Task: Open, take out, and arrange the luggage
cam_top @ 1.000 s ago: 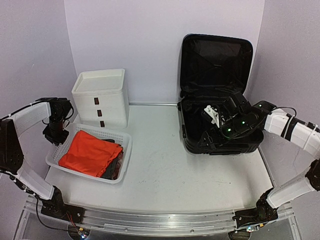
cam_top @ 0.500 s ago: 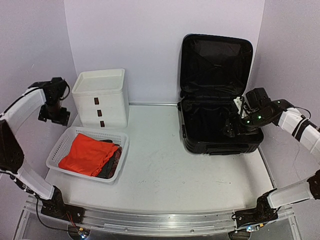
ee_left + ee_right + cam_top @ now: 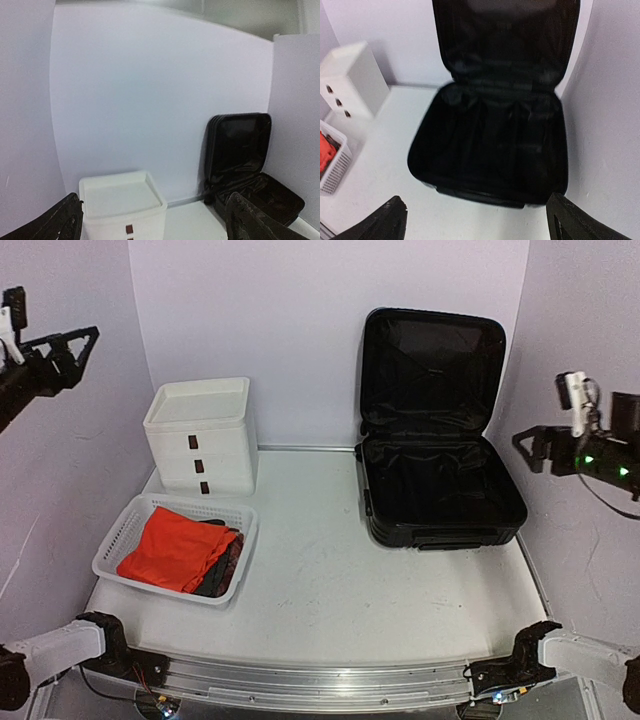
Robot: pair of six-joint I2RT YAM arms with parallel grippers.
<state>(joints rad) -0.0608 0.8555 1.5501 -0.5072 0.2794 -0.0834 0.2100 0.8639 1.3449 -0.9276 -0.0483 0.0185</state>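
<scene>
Both spread, empty: left gripper (image 3: 155, 222), right gripper (image 3: 477, 220) | luggage (image 3: 440, 495) open, far-right table (image 3: 330, 585) corner | I risk knocking lid (image 3: 432, 365) shut.

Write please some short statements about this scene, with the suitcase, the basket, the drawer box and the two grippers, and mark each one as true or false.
1. The luggage is open, its lid upright. True.
2. The orange cloth lies inside the luggage. False: it lies in the white basket; the luggage shows only black lining.
3. The left gripper holds a garment. False: it is open and empty, high above the table.
4. The right gripper is open and empty. True.
5. The white drawer box stands behind the basket. True.
</scene>
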